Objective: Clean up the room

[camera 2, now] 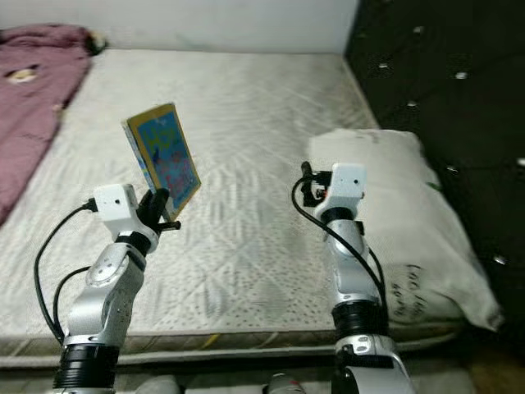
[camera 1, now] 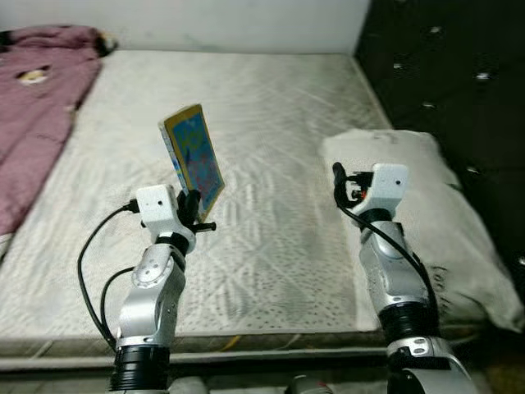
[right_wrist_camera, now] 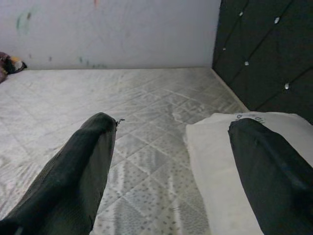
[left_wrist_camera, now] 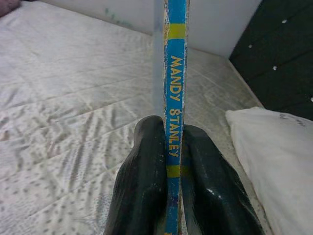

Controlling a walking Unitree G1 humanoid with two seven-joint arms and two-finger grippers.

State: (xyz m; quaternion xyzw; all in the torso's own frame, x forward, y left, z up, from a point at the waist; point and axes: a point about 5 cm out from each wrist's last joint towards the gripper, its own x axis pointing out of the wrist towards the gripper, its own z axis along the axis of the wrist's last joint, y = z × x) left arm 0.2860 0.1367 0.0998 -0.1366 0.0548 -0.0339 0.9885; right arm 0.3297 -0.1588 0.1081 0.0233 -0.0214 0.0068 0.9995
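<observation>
A thin blue and yellow picture book [camera 1: 194, 154] stands upright above the mattress [camera 1: 271, 123], its lower edge pinched by my left gripper [camera 1: 194, 205]. In the left wrist view the book's blue spine [left_wrist_camera: 175, 98], lettered MANDY STANLEY, runs up between the two black fingers [left_wrist_camera: 142, 186] pressed against it. My right gripper [camera 1: 340, 182] is raised over the near edge of a white pillow [camera 1: 426, 172], open, and the right wrist view shows its fingers [right_wrist_camera: 78, 176] spread wide with nothing between them.
A mauve quilt [camera 1: 37, 98] lies bunched on the mattress at the far left. A black tufted headboard [camera 1: 459, 74] rises along the right side, behind the pillow. A white wall [camera 1: 230, 20] closes the far end. The mattress's front edge [camera 1: 271, 349] runs just below my arms.
</observation>
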